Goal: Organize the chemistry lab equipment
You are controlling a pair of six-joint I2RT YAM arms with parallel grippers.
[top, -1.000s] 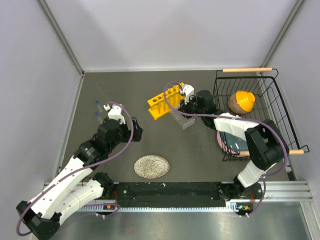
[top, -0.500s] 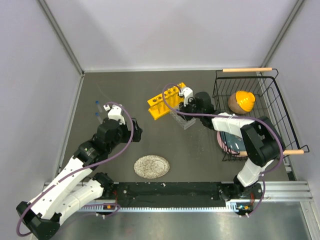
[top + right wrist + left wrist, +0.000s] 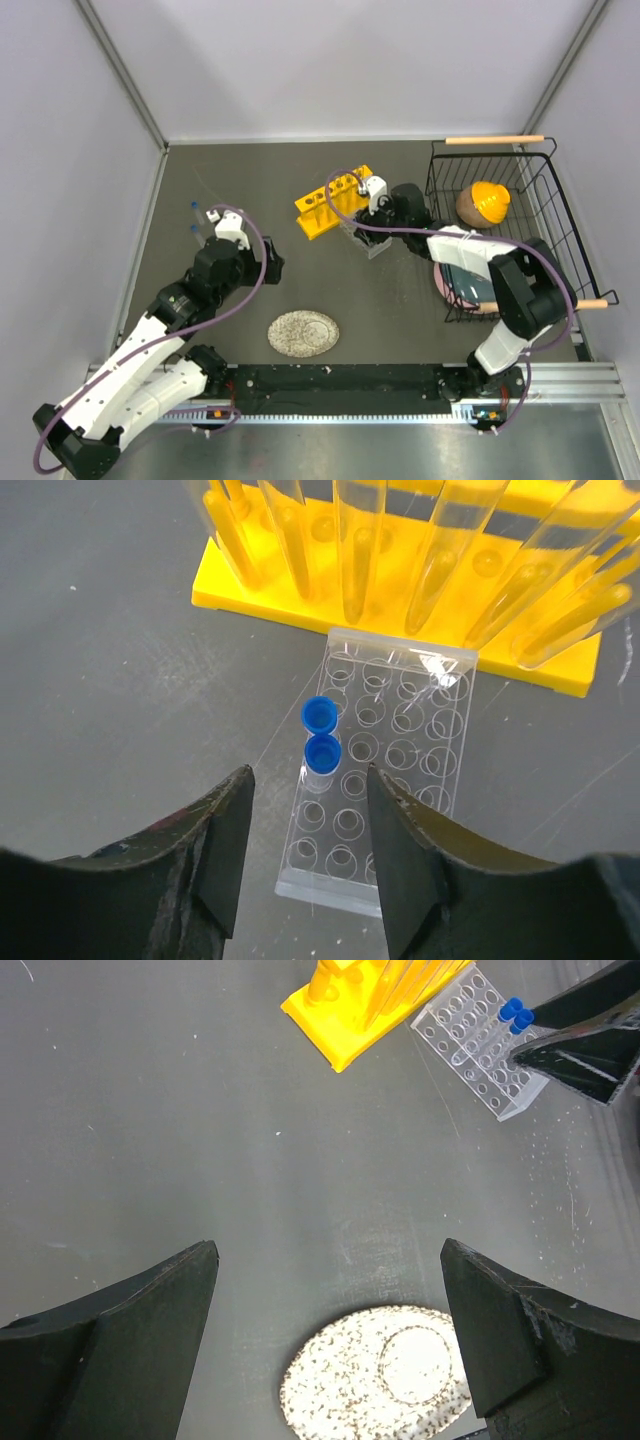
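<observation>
Right gripper [image 3: 308, 815]: jaws were found parted with nothing held; the fingers were poised at 6 o'clock of the clear gridded rack [image 3: 400, 780], not touching it. Left gripper [image 3: 328, 1260]: jaws were seen spread wide and empty, hung over bare table with the speckled plate [image 3: 375, 1375] at its 6 o'clock.

Positions, top view. The yellow rack [image 3: 330, 203] was located toward 12 o'clock of the table's middle. The clear gridded rack lay just beside it at its 4 o'clock; whether the two touched could not be settled. Two blue-capped vials [image 3: 322, 752] were seated upright in neighbouring holes on the 9 o'clock side of the grid (right wrist view). Two loose vials [image 3: 193, 206] were noted lying on the table at 11 o'clock of the left gripper. Glass tubes [image 3: 357, 560] were carried in the yellow rack. The wire basket [image 3: 500, 225] stood at 3 o'clock and was not counted as part of the work.

Handling, judged. The vials were taken to be light, stiff and smooth-walled; hold is best taken across the cap or just below it, from above, so that the body hangs true for the hole. The gridded rack was reckoned light enough to be dragged or tipped by a sideways nudge. The tubes were reckoned thin, slippery and breakable; a gentle squeeze near the open end is advised
</observation>
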